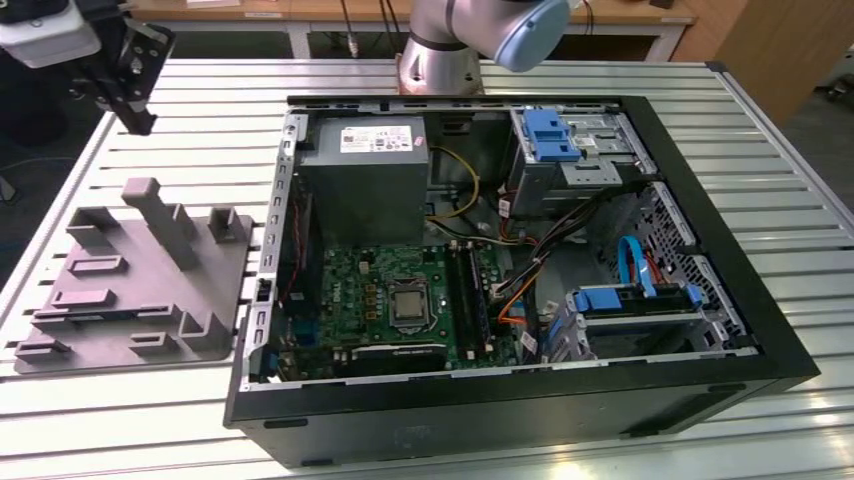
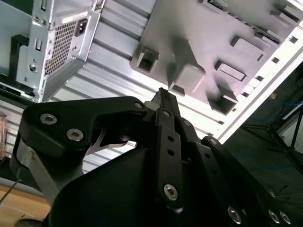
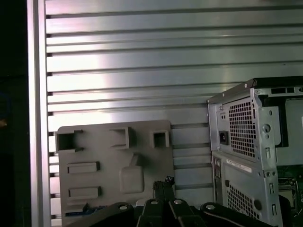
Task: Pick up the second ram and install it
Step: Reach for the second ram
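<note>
On the slatted aluminium worktable (image 1: 127,425), items by descending size:

1. Black desktop computer case (image 1: 534,400), lying on its side with the panel off. Inside are a grey power supply box (image 1: 360,180), a green mainboard (image 1: 380,290) and blue drive brackets. It stands at the exterior view's right of the tray, just beside it.

2. Grey and silver robot arm (image 1: 467,35), based behind the case at the table's far side.

3. Grey moulded plastic tray (image 1: 220,265) with upright posts and shallow rectangular pockets. It lies flat on the table at the exterior view's left.

4. Black linkage gripper (image 1: 139,124), hanging in the air above the table's far corner at the exterior view's left, beyond the tray and well apart from it. In both wrist views its fingertips (image 2: 163,94) meet point to point. The jaws are fully closed, with nothing visible between them.

5. The second ram (image 3: 84,210): a long, thin, flat strip, dark with a bluish tint. In the first wrist view it lies lengthwise along the tray, beside two raised rectangular blocks. Its near edge is partly hidden by the gripper's links. Individual chips cannot be made out. It is untouched by the gripper and lies outside the case.
</note>
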You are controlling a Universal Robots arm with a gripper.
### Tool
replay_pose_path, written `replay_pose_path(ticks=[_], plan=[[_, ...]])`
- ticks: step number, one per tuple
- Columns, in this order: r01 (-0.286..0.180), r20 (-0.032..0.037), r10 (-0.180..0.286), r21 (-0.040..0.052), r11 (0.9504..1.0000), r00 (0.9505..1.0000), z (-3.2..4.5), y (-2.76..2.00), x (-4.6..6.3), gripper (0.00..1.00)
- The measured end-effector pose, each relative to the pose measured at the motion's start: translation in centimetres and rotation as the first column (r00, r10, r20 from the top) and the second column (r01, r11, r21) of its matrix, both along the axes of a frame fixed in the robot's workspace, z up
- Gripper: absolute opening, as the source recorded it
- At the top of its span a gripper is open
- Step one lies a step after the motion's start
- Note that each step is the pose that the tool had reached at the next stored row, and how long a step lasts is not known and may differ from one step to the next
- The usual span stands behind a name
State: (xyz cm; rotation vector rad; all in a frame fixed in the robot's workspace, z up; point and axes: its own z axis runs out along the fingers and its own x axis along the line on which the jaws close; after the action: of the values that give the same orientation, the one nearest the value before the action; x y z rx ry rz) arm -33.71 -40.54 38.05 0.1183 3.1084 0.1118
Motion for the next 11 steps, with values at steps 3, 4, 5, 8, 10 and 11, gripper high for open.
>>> replay_pose_path(ticks=[3,4,5,8,10,11], plan=[[0.000,-0.0002,0.000,-0.0001,1.0000,1.0000,-0.08,0.00,-1.0,0.10],[0.000,-0.0002,0.000,-0.0002,1.0000,1.0000,-0.11,0.00,-1.3,0.10],[0.000,-0.0002,0.000,-0.0001,1.0000,1.0000,-0.14,0.00,-1.6,0.10],[0.000,-0.0001,0.000,-0.0001,1.0000,1.0000,-0.23,0.00,-2.5,0.10],[0.000,-0.0002,0.000,-0.0001,1.0000,1.0000,-0.27,0.00,-3.0,0.10],[0.000,-0.0002,0.000,-0.0001,1.0000,1.0000,-0.30,0.00,-3.3,0.10]])
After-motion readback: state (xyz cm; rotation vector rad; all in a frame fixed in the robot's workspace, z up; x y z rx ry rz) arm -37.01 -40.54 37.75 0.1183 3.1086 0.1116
